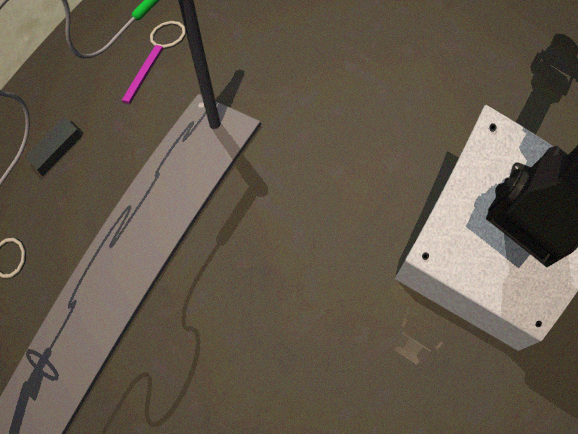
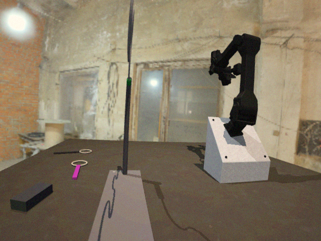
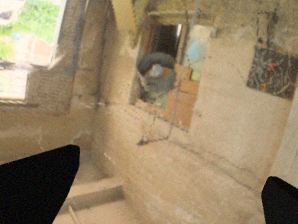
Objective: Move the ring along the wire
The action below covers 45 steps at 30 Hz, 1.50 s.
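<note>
The orange handle is not visible in any view. A pale ring (image 1: 23, 257) is cut by the left edge in the top view; I cannot tell whether it hangs or lies. A ring-shaped shadow falls on the base board (image 1: 165, 220) (image 2: 125, 211). One dark post (image 1: 200, 65) (image 2: 126, 125) stands at the board's end, with a green wire part (image 1: 145, 7) (image 2: 129, 81) at its top. The thin grey wire (image 1: 95, 55) curves away in the top view and is nearly edge-on in the exterior view. My gripper (image 3: 176, 174) is open and empty, high up, well away from the post.
A ring with a magenta handle (image 1: 142, 74) (image 2: 76, 172) lies on the table beside the board. A ring with a dark handle (image 2: 66, 152) lies behind it. A dark block (image 1: 55, 147) (image 2: 31, 197) lies left of the board. My arm stands on a white sloped base (image 1: 460, 240) (image 2: 244, 172).
</note>
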### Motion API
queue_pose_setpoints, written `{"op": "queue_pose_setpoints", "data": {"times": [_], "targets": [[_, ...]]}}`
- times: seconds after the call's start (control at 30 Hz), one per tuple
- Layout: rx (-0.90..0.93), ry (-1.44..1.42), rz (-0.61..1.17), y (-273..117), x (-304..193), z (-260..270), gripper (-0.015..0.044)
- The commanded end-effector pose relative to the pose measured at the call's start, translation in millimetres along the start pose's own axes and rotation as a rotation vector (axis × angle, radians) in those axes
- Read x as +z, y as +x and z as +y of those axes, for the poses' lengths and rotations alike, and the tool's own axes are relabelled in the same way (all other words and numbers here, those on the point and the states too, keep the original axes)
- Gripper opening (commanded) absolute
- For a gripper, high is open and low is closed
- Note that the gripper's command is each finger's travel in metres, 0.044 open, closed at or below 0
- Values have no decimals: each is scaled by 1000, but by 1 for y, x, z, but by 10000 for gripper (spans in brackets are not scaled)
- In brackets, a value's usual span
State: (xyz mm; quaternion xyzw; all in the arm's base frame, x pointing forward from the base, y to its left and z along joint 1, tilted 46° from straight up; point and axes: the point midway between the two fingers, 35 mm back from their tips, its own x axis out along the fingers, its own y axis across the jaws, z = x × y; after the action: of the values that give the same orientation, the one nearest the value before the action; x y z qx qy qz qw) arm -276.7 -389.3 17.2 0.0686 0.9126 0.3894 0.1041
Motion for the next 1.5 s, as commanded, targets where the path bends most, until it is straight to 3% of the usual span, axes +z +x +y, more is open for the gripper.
{"op": "queue_pose_setpoints", "data": {"times": [0.0, 0.27, 0.87, 1.47], "targets": [[-2, 2, 1, -1, 0, 0, 374], [-158, 146, 69, -53, -29, -9, 164], [-735, 490, 206, -252, -99, 11, 160], [-1416, 713, 179, -455, -104, 111, 160]]}}
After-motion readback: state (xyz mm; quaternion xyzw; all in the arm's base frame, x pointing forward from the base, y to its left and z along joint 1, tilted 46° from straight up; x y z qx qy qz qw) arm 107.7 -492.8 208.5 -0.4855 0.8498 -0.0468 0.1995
